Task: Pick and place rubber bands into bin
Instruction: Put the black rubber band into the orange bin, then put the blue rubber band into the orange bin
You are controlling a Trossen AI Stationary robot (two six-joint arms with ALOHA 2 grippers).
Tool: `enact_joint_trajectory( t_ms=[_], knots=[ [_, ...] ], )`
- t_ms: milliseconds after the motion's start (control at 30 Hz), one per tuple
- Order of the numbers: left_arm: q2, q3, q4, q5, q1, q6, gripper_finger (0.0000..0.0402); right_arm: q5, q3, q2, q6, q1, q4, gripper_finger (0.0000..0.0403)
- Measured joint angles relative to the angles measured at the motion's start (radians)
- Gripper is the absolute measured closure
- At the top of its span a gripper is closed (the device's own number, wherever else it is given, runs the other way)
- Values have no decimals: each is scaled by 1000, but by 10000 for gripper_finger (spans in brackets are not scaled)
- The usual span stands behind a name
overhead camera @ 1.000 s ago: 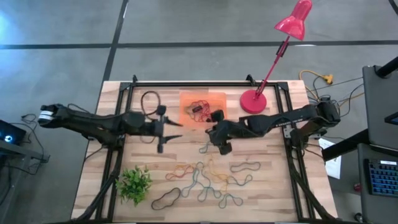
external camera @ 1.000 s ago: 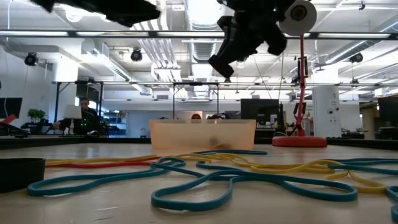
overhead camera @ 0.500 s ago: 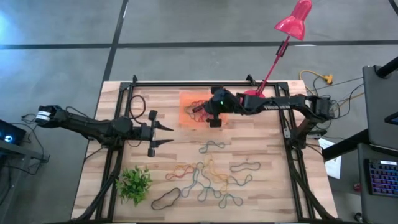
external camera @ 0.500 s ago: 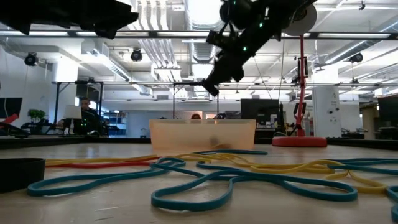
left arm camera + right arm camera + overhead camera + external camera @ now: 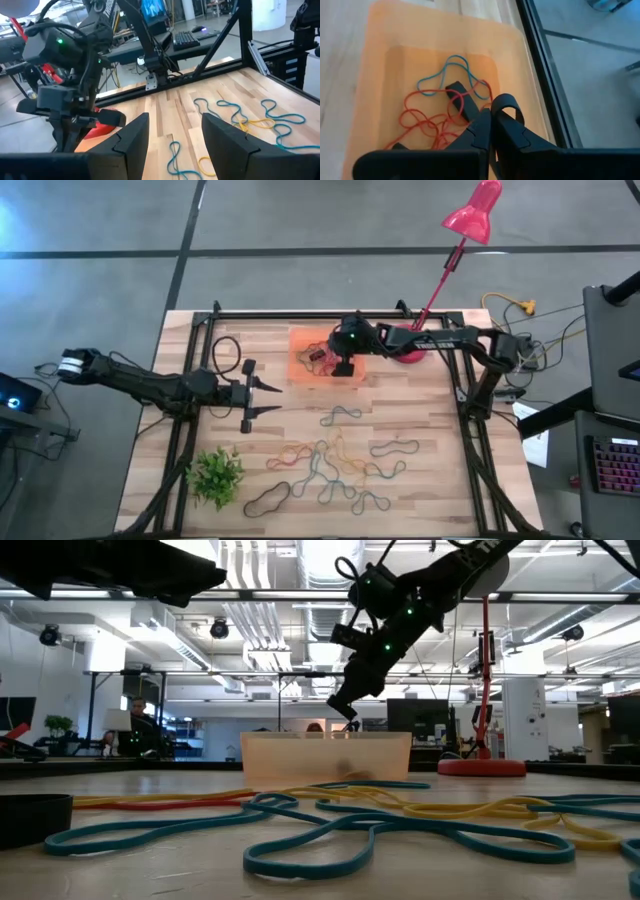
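Right wrist view: the right gripper [image 5: 491, 116] is hanging clenched on a black rubber band [image 5: 506, 105], directly above the bin [image 5: 385, 30].

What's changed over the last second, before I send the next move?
The right gripper, shut, swung from the table's middle to above the bin; a dark band seems pinched in its tips, though that is hard to confirm. The left gripper, open, drew back toward its own side of the table. The loose rubber bands, plant and lamp stayed put.
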Motion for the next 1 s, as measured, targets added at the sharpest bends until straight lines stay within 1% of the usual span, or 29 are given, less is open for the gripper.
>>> enact_joint_trajectory(
  t_ms=[200, 300, 467, 567, 833, 900, 1000],
  knots=[
    [19, 0, 22, -2, 0, 1, 234, 1, 0, 25, 4, -37, 3, 394],
    [29, 0, 24, -5, 0, 17, 234, -3, 0, 39, 50, -53, 11, 394],
    [45, 0, 25, -8, 1, 23, 234, -142, -1, 54, 69, -70, 10, 385],
    [52, 2, 26, -8, 1, 23, 234, -154, -1, 59, 80, -68, 8, 362],
    [53, 2, 23, -8, 2, 26, 234, -156, -1, 47, 101, -69, -16, 279],
    [53, 2, 23, -9, 2, 26, 234, -169, 7, 46, 109, -68, -61, 265],
    [56, 2, 18, -9, 2, 26, 234, -221, 29, 44, 109, -63, -211, 253]
  ],
)
